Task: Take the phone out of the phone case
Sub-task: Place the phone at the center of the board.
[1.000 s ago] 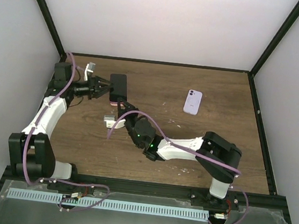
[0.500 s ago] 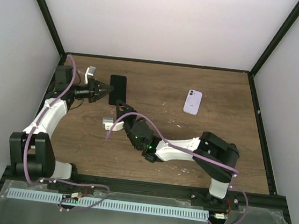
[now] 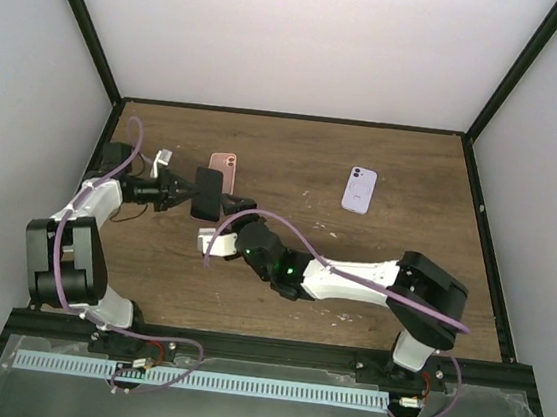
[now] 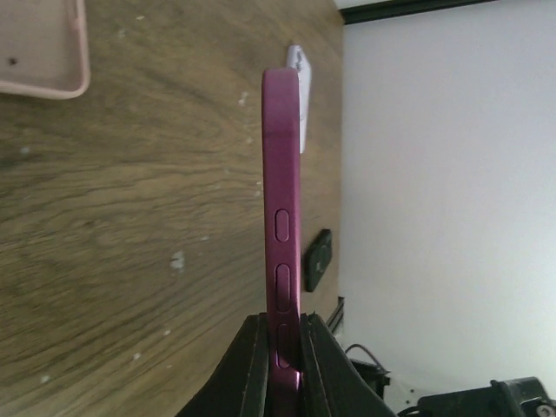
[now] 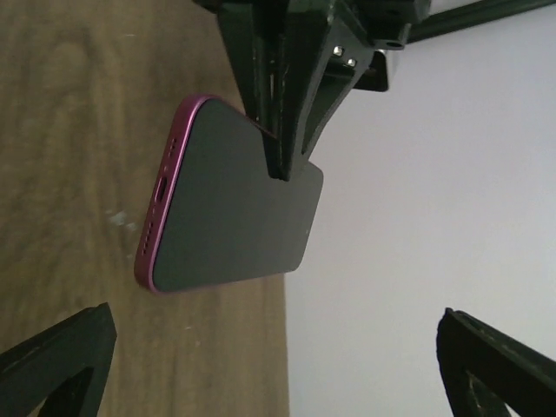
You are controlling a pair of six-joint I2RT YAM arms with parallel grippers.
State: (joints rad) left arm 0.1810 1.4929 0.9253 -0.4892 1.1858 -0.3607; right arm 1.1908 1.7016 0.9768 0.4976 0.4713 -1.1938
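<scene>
Tabletop (image 3: 295,150): brown wood, white walls, black frame edges.
Phone (image 3: 208,193): pinched in left pincer (image 3: 190,190), held off the wood.
Case (image 3: 223,164): laid flat just behind.
Right pincer (image 3: 231,205): spread wide beside phone.
Open room: right side, one lilac phone (image 3: 359,190).

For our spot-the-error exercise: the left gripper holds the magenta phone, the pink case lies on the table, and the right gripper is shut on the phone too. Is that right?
No: the right gripper is open, fingers spread wide of the magenta phone, as the right wrist view shows. The left gripper alone holds it; the pink case lies on the table.
</scene>
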